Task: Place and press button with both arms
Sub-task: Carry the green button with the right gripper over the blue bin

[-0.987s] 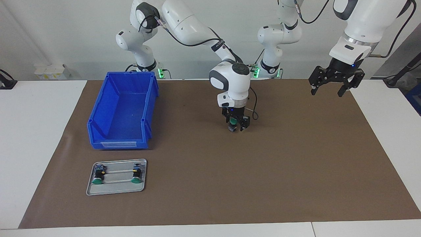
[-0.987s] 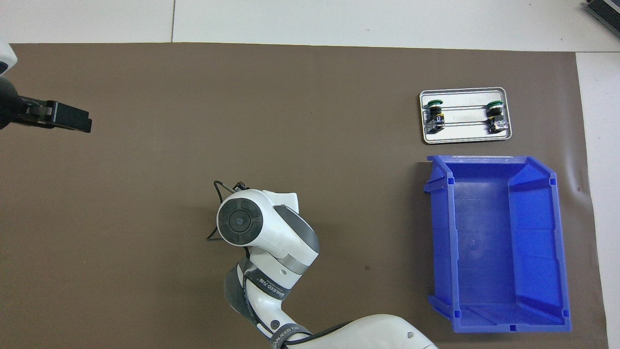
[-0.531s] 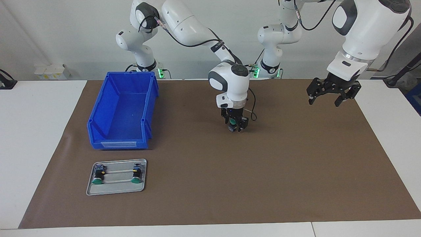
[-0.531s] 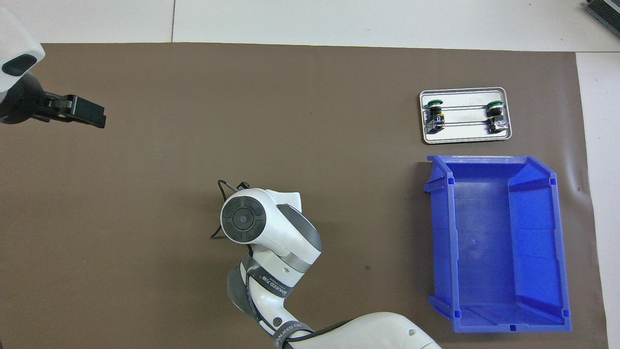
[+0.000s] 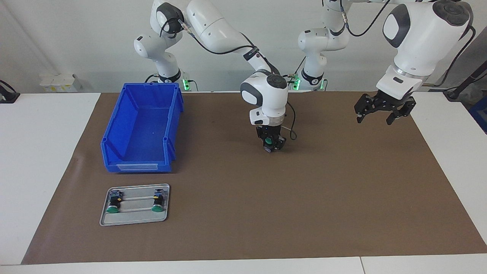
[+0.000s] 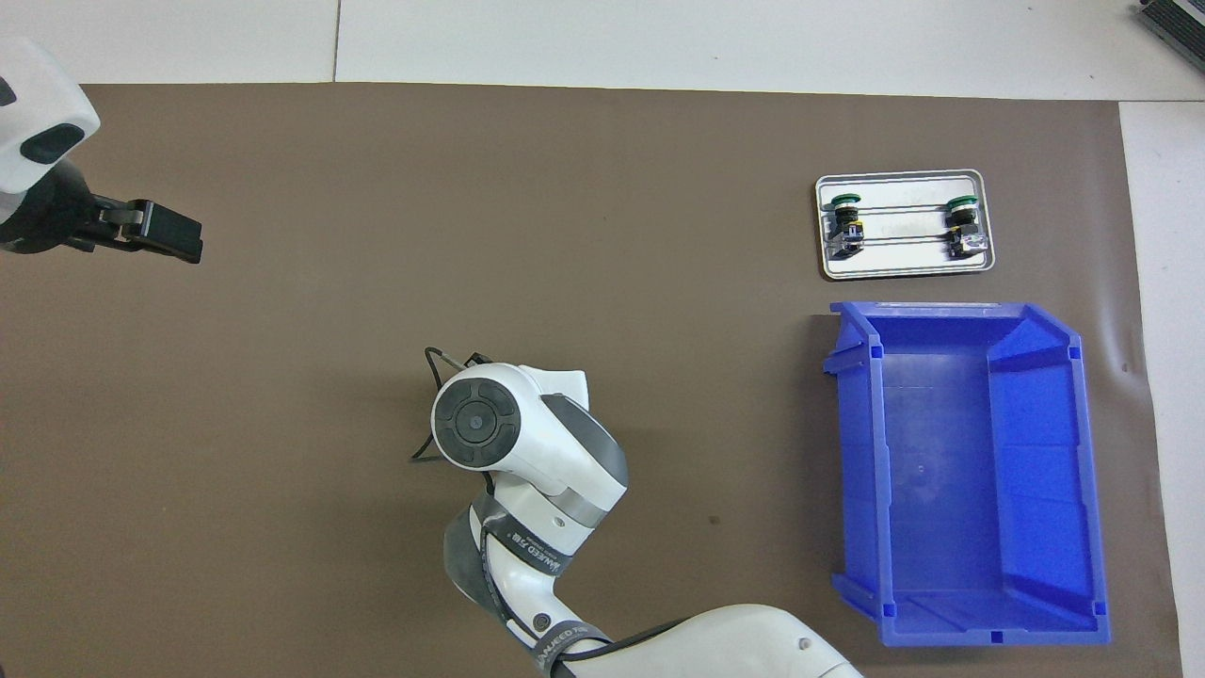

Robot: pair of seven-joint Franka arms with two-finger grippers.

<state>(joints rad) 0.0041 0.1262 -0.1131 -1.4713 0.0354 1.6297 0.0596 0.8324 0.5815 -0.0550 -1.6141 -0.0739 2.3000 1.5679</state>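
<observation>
We see a brown mat (image 5: 342, 198) covering most of the white table (image 5: 42, 160), and on it, toward the right arm's end, a blue bin (image 5: 141, 129) standing open and upright. Farther from the robots than the bin, just beside it, lies a small metal tray (image 5: 135, 219) carrying two spare buttons (image 5: 112, 209) with green caps. The right arm (image 5: 224, 36) reaches to the middle of the mat, where the right gripper (image 5: 271, 146) points straight down with its jaws clamped on the button (image 5: 269, 141), whose green cap faces the facing view; we cannot tell whether its base touches the mat. In the overhead view this arm's wrist hides both. The left gripper (image 5: 381, 110) hangs over the mat near the left arm's end of the table, its jaws apart and holding nothing.
</observation>
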